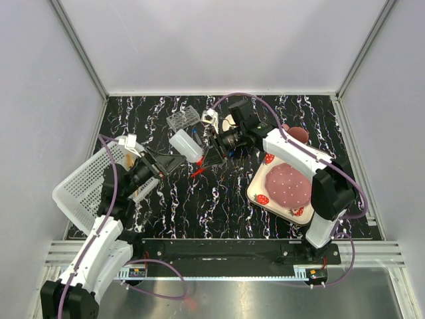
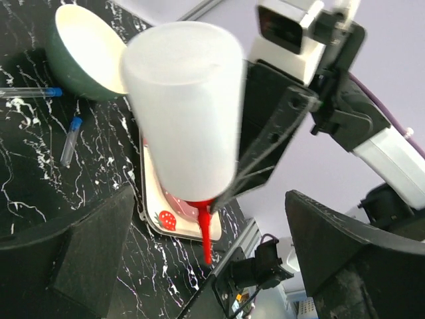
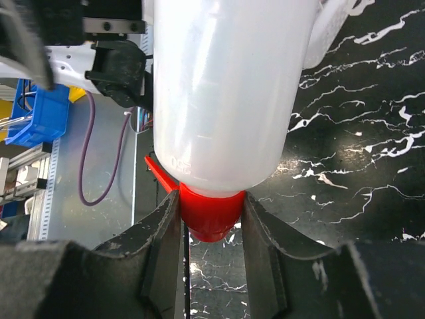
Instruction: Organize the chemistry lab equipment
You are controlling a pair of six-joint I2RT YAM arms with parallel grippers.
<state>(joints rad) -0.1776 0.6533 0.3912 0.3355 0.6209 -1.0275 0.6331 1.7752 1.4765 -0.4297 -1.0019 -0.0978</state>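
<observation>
— So, where to look for the white squeeze bottle [image 1: 186,147]?
— Over the middle of the tabletop [image 1: 226,199], between the two arms. Slanted, with the body toward the far left and the red cap [image 2: 198,207] toward the near side.
— Held from which side?
— From the right, with the right gripper [image 3: 210,222] clenched on the red cap, one finger pressed against each flank of it.
— And the left gripper [image 2: 209,193]?
— Released, with fingers [image 2: 73,259] spread wide, one on either side of the bottle's body and apart from it in the left wrist view.
— Resting on the tabletop or lifted?
— Lifted. Seen from the left wrist, tilted with the red spout pointing down.
— Anything else from the lab kit?
— A small clear tube rack [image 1: 182,119] at the far side, just beyond the bottle. Two blue-capped tubes [image 2: 70,141] lying flat near an upright bowl [image 2: 86,50], apart from each other.
— And round about?
— A tilted white basket [image 1: 83,186] at the left edge. A strawberry-printed plate [image 1: 287,186] at the near right, beneath the right arm, with a pink mug [image 1: 297,135] just beyond.
</observation>
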